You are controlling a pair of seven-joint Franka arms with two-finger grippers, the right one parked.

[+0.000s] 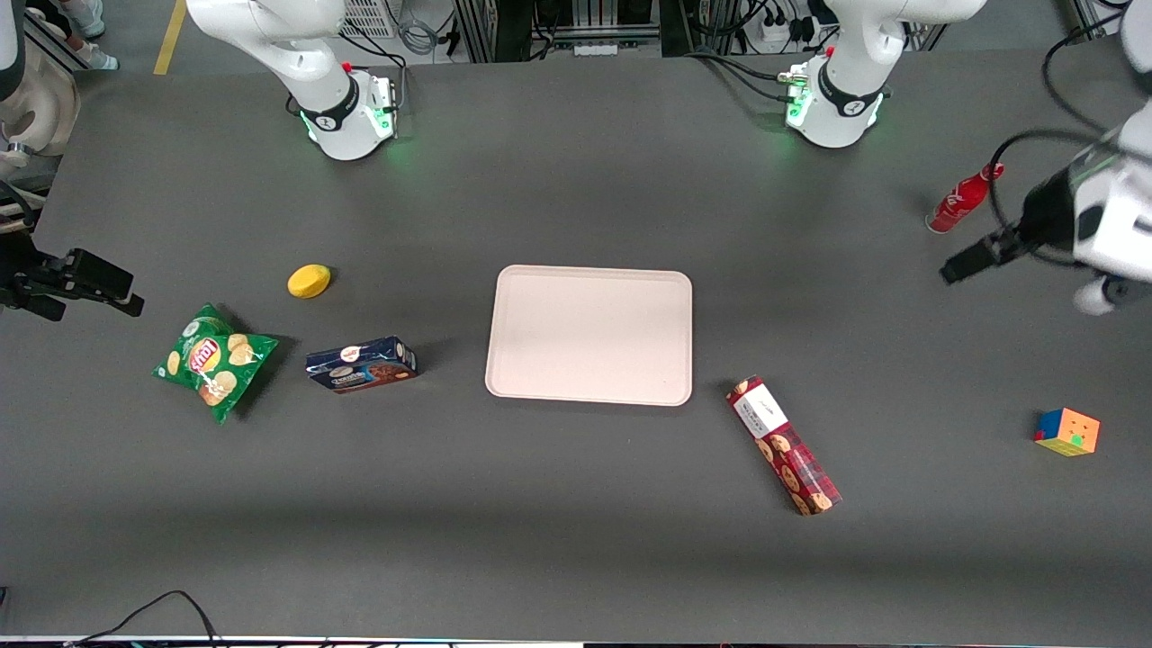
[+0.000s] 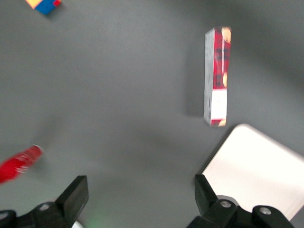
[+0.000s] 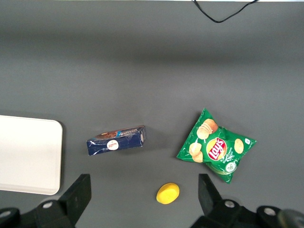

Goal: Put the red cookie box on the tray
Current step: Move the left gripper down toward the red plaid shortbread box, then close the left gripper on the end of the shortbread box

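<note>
Two black fingers (image 2: 76, 194) spread wide, nothing between them: the left gripper (image 1: 967, 261) hangs above the table (image 1: 576, 522) at the working arm's end, holding nothing. Well apart from it, nearer the front camera and toward the middle of the table, the red cookie box (image 1: 783, 445) lies flat and at a slant on the table, its white-label end just off a corner of the tray (image 1: 589, 335) without touching. The tray's surface is bare. A red bottle (image 1: 963, 200) stands near the gripper, farther from the front camera. The puzzle cube (image 1: 1067, 432) sits nearer the camera than the gripper, apart from the box.
</note>
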